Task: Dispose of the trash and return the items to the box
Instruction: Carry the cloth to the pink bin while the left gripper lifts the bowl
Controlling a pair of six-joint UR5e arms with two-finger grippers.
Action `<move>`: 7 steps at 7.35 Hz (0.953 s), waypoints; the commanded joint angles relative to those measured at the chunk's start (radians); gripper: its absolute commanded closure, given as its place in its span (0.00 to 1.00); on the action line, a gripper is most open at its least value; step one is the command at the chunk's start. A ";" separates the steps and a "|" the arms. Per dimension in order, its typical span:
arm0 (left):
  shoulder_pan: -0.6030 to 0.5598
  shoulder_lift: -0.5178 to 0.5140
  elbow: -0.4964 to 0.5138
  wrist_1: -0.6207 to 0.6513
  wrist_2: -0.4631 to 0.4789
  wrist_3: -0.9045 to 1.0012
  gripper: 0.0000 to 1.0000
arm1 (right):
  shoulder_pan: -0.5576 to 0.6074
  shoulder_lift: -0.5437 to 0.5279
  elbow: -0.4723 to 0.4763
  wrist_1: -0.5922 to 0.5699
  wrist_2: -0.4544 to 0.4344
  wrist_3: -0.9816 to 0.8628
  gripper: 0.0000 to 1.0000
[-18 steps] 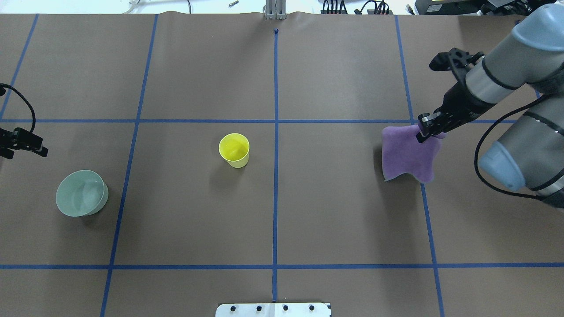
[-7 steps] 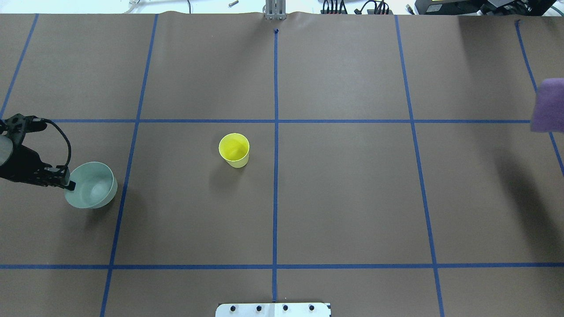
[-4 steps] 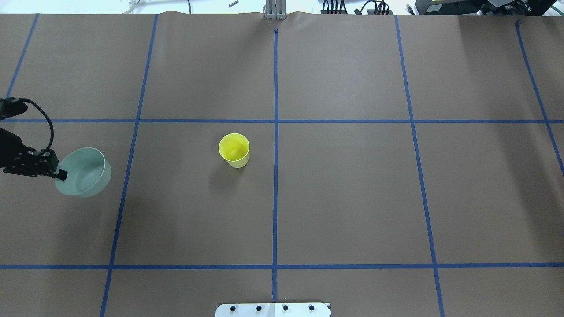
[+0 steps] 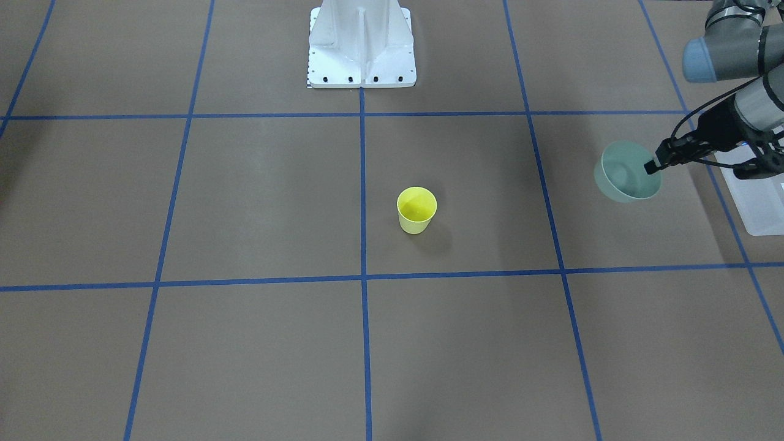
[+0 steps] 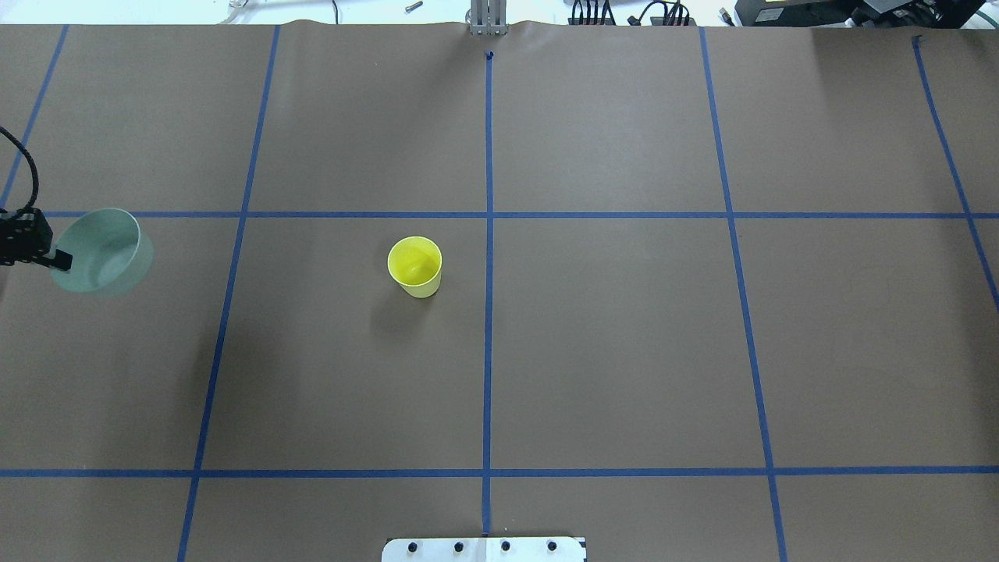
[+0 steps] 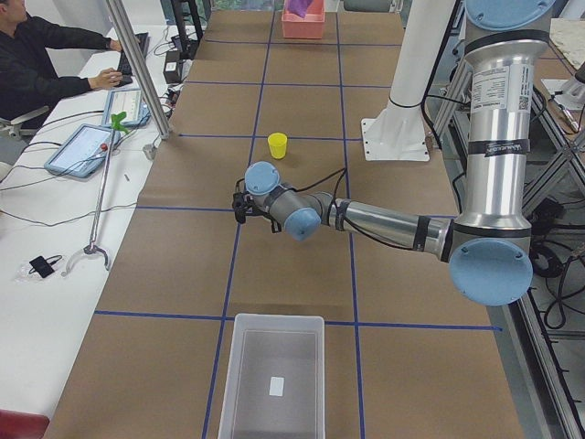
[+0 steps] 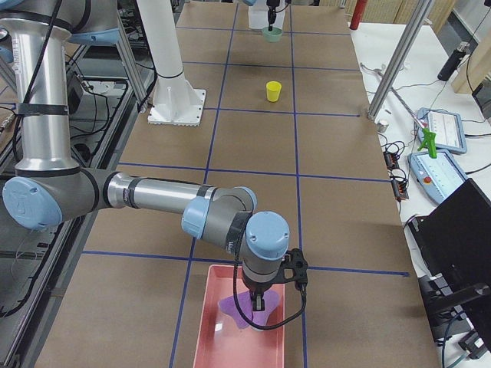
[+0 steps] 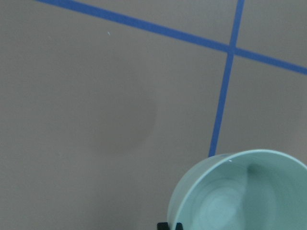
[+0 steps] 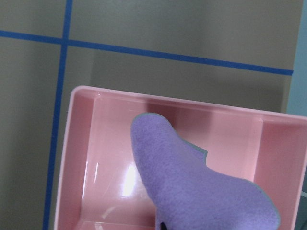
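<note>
**A:** Is any writing showing?

**B:** Dark lettering is running up the silver tube of the left arm (image 6: 494, 101), but it is too small to read. A small white label (image 6: 276, 386) is showing on the floor of the box (image 6: 230, 380), which is sitting at the bench's left end. I cannot make out any print on it.

**A:** And the claws?

**B:** The left claw (image 4: 652, 166) is pinching the rim of the pale green bowl (image 4: 621, 180). It is holding the bowl clear of the surface near the left end, short of the box. The right claw (image 7: 258, 305) is hanging over the pink tray (image 9: 96, 143) at the right end, clamped on a purple cloth (image 9: 192, 191) that is drooping into the tray. The yellow cup (image 4: 416, 210) is standing upright near the bench's middle.
</note>
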 commanded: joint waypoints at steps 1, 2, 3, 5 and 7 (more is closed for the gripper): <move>-0.143 -0.024 0.047 0.162 0.000 0.258 1.00 | 0.002 -0.012 -0.009 0.005 -0.022 -0.001 0.01; -0.218 -0.048 0.061 0.292 0.004 0.419 1.00 | 0.002 -0.030 -0.003 0.040 -0.013 0.003 0.00; -0.299 -0.083 0.118 0.371 0.007 0.554 1.00 | 0.002 -0.050 0.005 0.094 0.010 0.003 0.00; -0.382 -0.107 0.264 0.373 0.010 0.700 1.00 | 0.002 -0.053 0.048 0.128 0.120 0.023 0.00; -0.410 -0.101 0.363 0.363 0.030 0.806 1.00 | -0.002 -0.052 0.108 0.124 0.145 0.115 0.00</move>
